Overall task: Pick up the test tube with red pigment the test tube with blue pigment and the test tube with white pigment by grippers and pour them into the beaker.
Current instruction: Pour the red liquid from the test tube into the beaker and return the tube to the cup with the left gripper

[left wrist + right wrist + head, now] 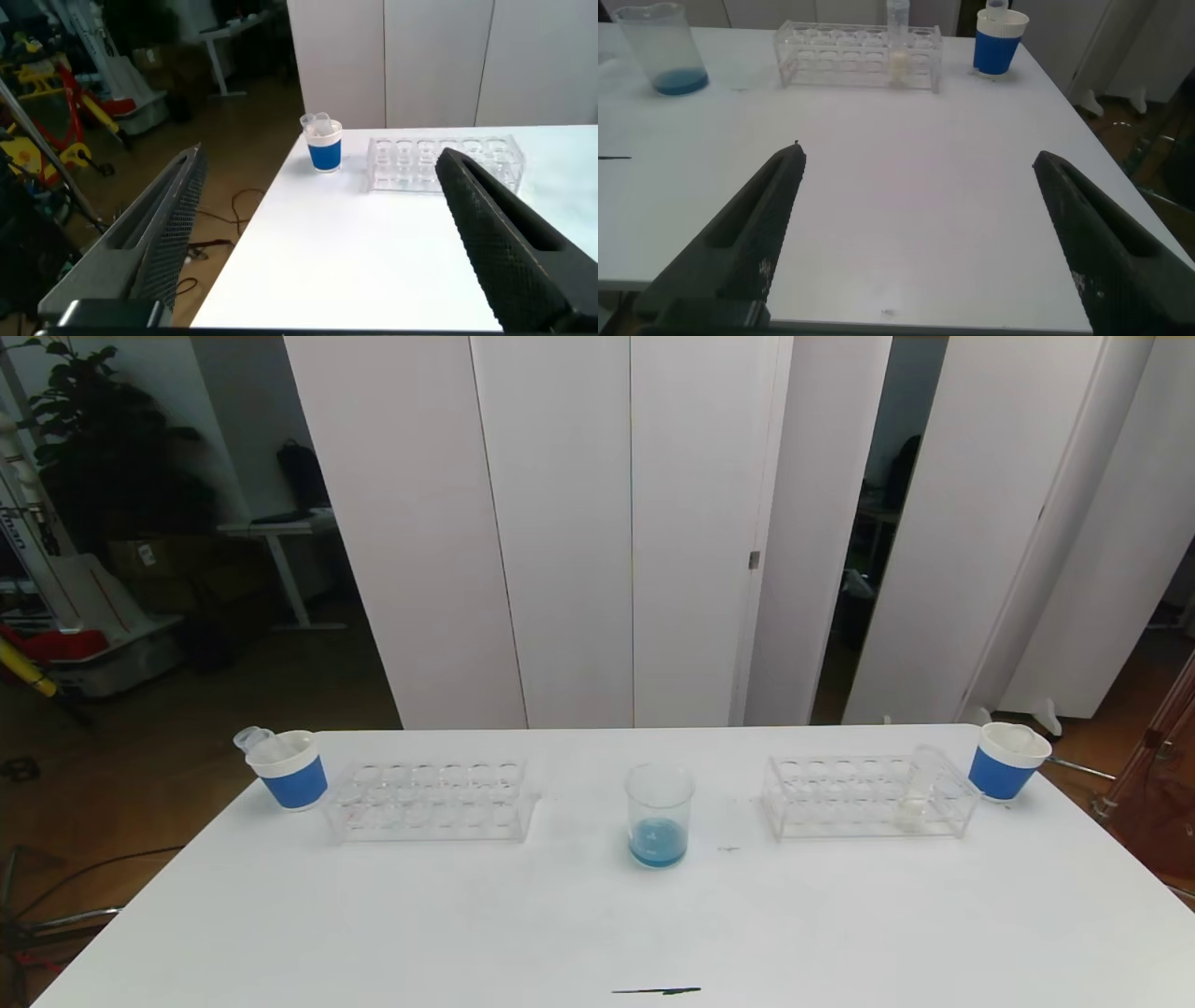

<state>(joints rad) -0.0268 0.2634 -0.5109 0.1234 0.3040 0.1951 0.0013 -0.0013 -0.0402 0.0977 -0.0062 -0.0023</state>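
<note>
The clear beaker (659, 817) stands mid-table with blue liquid at its bottom; it also shows in the right wrist view (663, 51). The test tube with white pigment (920, 789) leans in the right rack (868, 795), also seen in the right wrist view (897, 47). No tube with blue or red liquid is in view. My left gripper (321, 154) is open and empty, low over the table's left front. My right gripper (920, 154) is open and empty over the right front. Neither gripper shows in the head view.
An empty clear rack (429, 801) stands left of the beaker. A blue-banded paper cup (289, 770) with an empty tube stands at the far left. Another cup (1006, 761) stands at the far right. A black mark (656, 990) lies at the front edge.
</note>
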